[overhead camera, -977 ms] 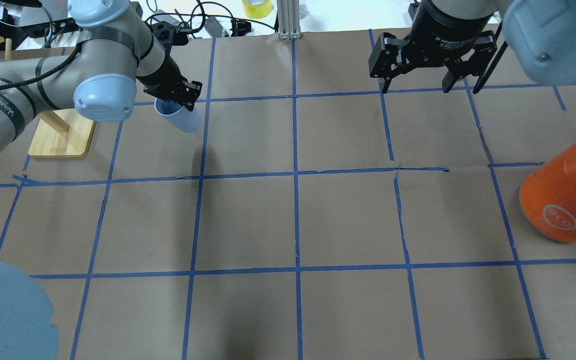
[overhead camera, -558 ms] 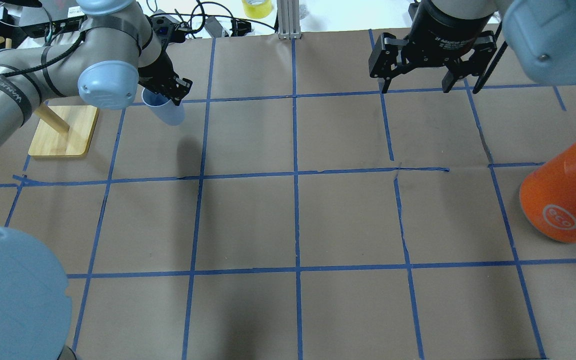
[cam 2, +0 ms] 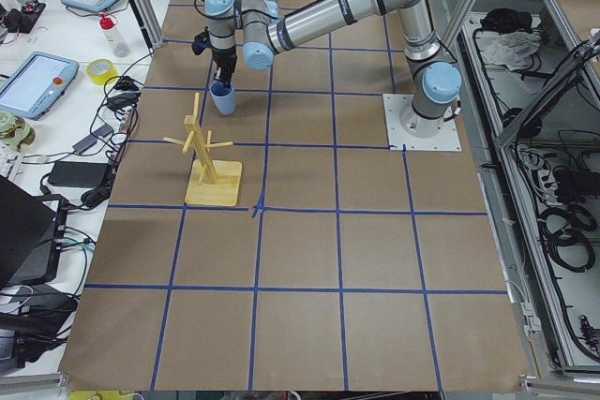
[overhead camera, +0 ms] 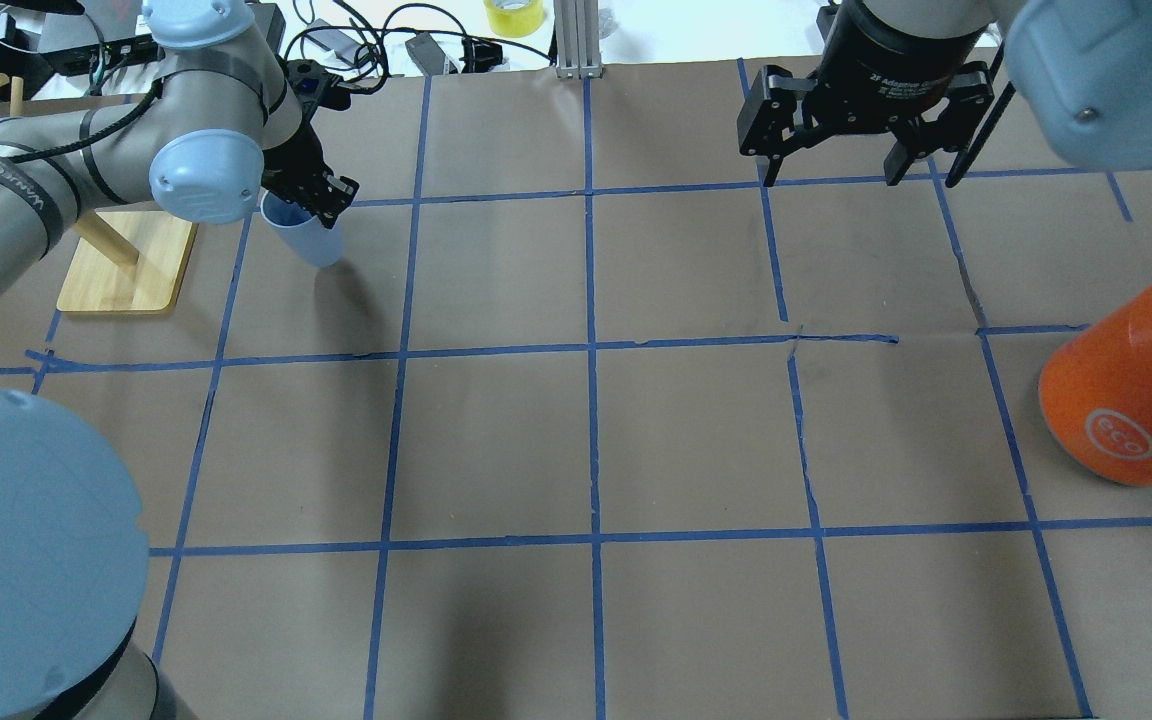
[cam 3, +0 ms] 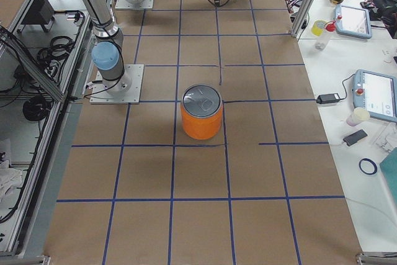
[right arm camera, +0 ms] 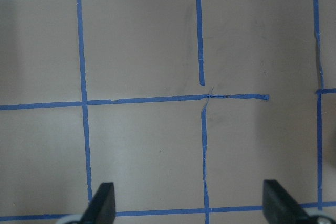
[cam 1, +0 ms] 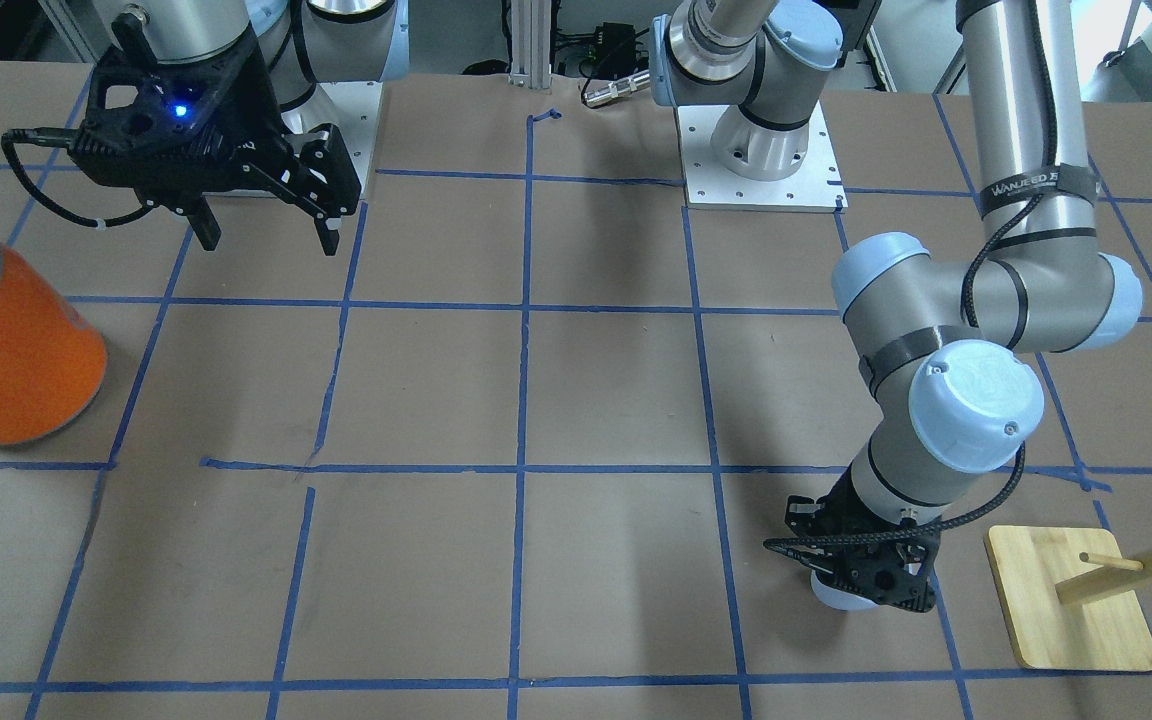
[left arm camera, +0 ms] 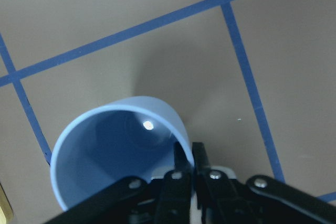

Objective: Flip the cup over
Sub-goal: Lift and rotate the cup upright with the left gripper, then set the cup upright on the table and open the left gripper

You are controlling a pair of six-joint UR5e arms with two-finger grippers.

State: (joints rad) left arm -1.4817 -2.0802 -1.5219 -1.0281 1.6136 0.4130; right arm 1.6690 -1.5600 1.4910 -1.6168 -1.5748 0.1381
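Note:
The cup (overhead camera: 308, 240) is a small pale blue tumbler with its mouth up, nearly upright, in the far left grid square. My left gripper (overhead camera: 316, 203) is shut on its rim, one finger inside and one outside, as the left wrist view (left arm camera: 185, 157) shows. That view looks into the cup's blue inside (left arm camera: 113, 153). The cup's base (cam 1: 833, 594) is at or just above the paper; I cannot tell whether it touches. My right gripper (overhead camera: 841, 178) hangs open and empty over the far right of the table, and its spread fingertips (right arm camera: 102, 203) show above bare paper.
A large orange can with a silver top (overhead camera: 1126, 395) stands at the right edge. A wooden peg stand on a bamboo base (overhead camera: 126, 262) stands just left of the cup. Cables and a yellow tape roll (overhead camera: 514, 15) lie beyond the far edge.
My left gripper has moved left with the cup, towards the wooden stand. The cup has turned from tilted to nearly upright and sits lower. The right arm has not moved.

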